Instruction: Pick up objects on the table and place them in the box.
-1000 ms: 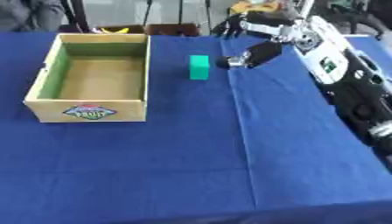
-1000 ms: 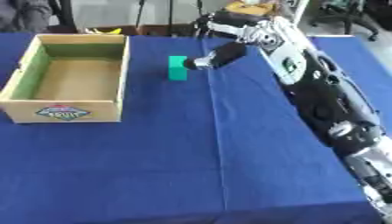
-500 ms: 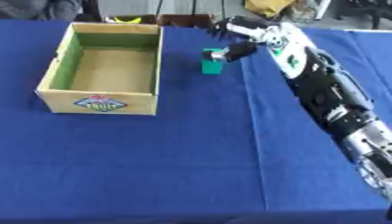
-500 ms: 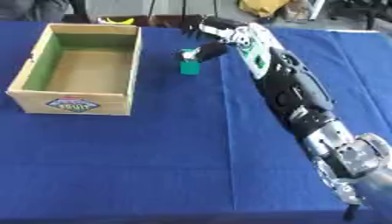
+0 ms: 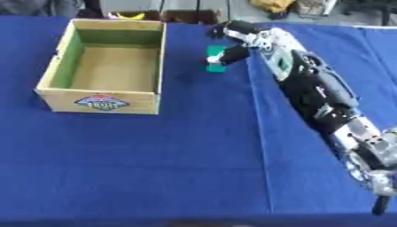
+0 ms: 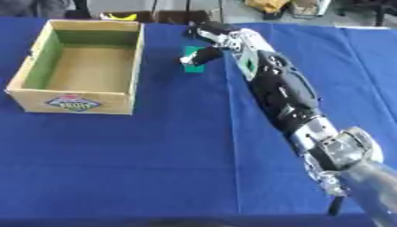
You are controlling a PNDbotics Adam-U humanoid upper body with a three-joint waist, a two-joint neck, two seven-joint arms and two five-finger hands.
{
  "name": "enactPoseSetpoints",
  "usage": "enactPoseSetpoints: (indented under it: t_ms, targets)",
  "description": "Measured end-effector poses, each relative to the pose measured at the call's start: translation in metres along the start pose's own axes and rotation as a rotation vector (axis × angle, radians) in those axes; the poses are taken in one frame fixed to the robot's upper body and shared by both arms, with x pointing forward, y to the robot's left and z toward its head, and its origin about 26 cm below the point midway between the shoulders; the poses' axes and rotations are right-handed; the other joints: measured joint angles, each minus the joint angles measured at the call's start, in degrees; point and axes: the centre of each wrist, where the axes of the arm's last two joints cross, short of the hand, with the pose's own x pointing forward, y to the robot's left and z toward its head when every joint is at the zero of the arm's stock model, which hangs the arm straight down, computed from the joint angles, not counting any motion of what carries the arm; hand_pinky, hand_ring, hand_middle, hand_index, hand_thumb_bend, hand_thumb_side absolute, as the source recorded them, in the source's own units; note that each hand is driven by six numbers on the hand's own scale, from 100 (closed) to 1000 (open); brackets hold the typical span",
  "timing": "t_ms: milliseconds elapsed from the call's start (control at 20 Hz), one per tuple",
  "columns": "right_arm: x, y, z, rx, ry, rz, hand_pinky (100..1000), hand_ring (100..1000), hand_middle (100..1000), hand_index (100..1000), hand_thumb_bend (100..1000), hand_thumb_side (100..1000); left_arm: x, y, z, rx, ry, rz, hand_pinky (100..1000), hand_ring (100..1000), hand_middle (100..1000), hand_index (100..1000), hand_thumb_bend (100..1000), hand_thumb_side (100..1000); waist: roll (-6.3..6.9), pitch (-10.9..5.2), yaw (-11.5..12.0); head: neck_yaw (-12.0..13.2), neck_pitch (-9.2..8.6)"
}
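A small green block (image 5: 216, 66) lies on the blue tablecloth just right of the open wooden box (image 5: 161, 53), which has green inner walls, a fruit label on its front and nothing inside. My right arm runs from the lower right corner up to the block. My right hand (image 5: 237, 39) sits over the block's upper right side, with a dark finger (image 5: 230, 55) curled down onto its top and the block partly hidden beneath it. The block looks to be resting on the cloth. My left hand shows in no view.
The blue cloth (image 5: 155, 168) covers the whole table, with a seam running down its right half. A yellow object (image 5: 133, 16) and other clutter (image 5: 288, 5) lie beyond the far edge. My right forearm (image 5: 325, 102) crosses the table's right side.
The camera has shifted, so the whole picture moved. My right hand has come left from beside the block onto it, and its finger now covers the block's top.
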Motion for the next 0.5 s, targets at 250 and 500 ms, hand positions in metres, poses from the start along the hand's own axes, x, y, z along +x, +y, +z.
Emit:
enactPoseSetpoints:
  t_ms: [250,500]
  targets:
    - [-0.004,0.004,0.001,0.008,0.024,0.027,829,879,833,941,460,760,0.001,-0.001,0.000,-0.005,-0.004,0.002,405,326,432,573,663,750,-0.01,0.36,0.3,-0.4,0.00]
    - [-0.009,0.012,0.002,0.027,0.043,0.029,815,841,831,940,399,711,0.000,-0.003,0.000,-0.004,-0.004,0.009,405,326,432,573,663,750,-0.01,0.44,0.7,-0.7,0.00]
